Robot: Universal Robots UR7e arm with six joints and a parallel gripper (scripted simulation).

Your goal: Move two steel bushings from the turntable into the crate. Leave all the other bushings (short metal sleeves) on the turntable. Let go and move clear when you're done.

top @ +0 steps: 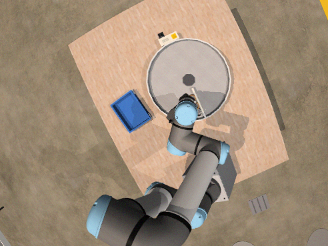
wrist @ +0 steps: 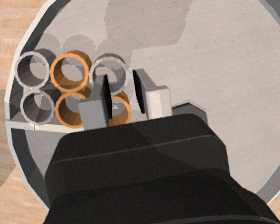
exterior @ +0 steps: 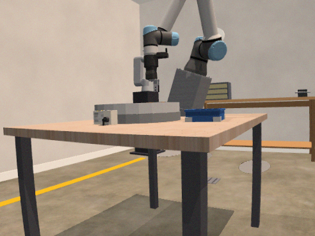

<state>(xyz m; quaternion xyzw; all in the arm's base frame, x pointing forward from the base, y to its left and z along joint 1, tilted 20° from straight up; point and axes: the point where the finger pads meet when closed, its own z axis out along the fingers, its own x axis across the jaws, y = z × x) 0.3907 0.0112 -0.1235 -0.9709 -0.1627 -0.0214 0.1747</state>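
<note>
The grey turntable (top: 189,77) carries a cluster of bushings near its edge by the arm. In the wrist view I see three steel grey ones (wrist: 33,70) (wrist: 39,105) (wrist: 109,72) and three brass-coloured ones (wrist: 70,72) (wrist: 75,106) (wrist: 119,110). My gripper (wrist: 121,86) (exterior: 155,87) hangs a short way above the cluster, over the gap between the right steel bushing and the right brass one. Its fingers stand partly open with nothing between them. In the overhead view the wrist (top: 185,113) hides the fingers and most of the bushings. The blue crate (top: 131,111) stands left of the turntable.
A small control box (top: 168,38) sits at the turntable's far edge and also shows in the side view (exterior: 105,117). A thin bar (top: 198,100) lies on the disc beside the bushings. A dark hub (top: 189,80) marks the disc's centre. The crate (exterior: 205,114) is low-walled.
</note>
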